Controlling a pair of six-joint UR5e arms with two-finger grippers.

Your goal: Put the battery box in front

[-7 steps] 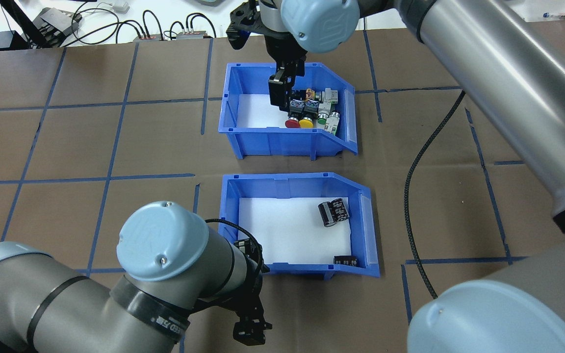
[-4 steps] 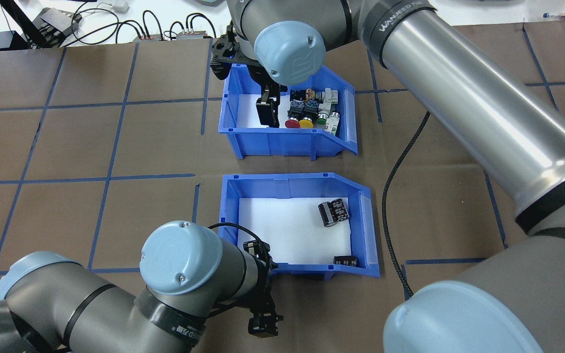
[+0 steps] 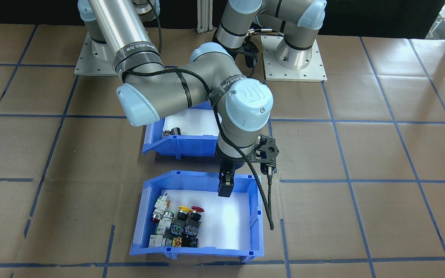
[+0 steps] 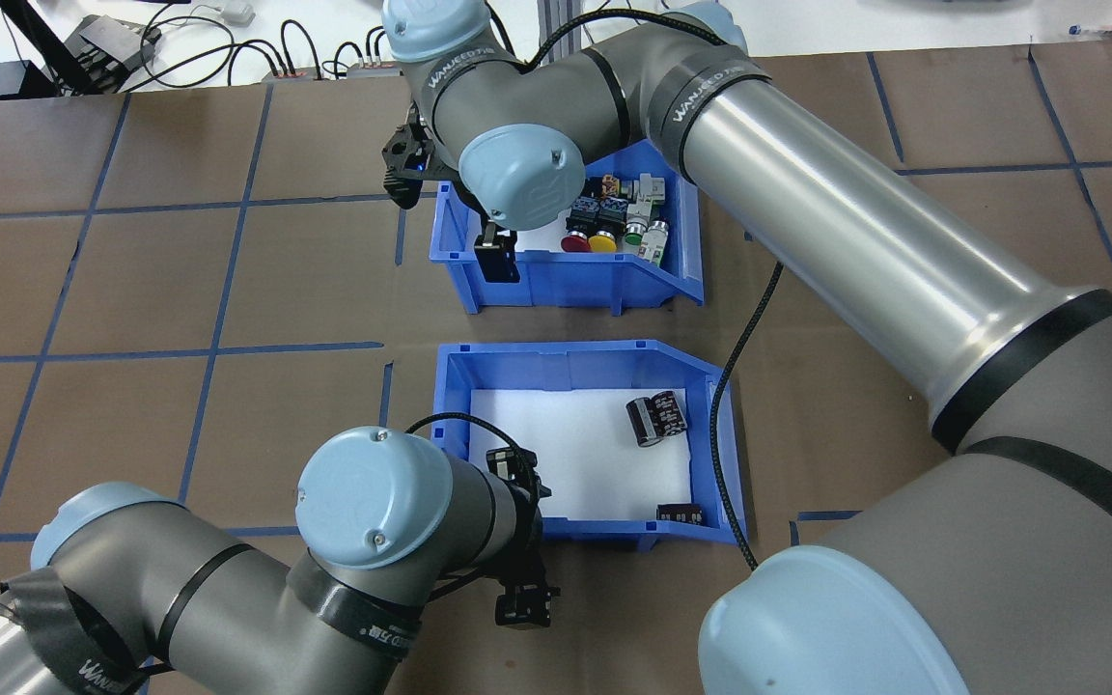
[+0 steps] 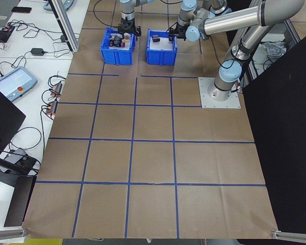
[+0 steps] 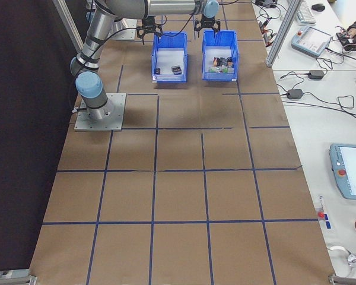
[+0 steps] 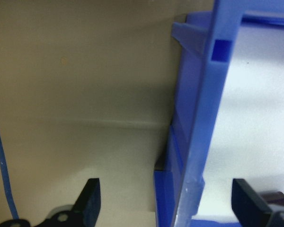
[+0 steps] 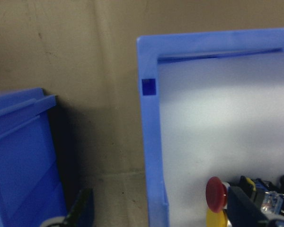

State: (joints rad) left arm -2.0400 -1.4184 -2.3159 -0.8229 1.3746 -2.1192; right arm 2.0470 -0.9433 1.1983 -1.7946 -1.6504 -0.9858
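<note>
Both hands are spread open astride box walls, the left hand [image 7: 163, 201] on the battery box [image 4: 577, 444] nearer the robot, the right hand [image 8: 158, 208] on the switch box [image 4: 566, 232], so I'd seat deep, clamp firmly, then swap.

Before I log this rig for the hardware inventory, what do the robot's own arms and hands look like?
Both arms have silver-grey tube links, darker grey joint housings and pale blue round caps; black bands carry white lettering. A braided black cable runs along each. The right hand and the left hand are black, each with two flat fingers and a black bracketed wrist mount.
</note>
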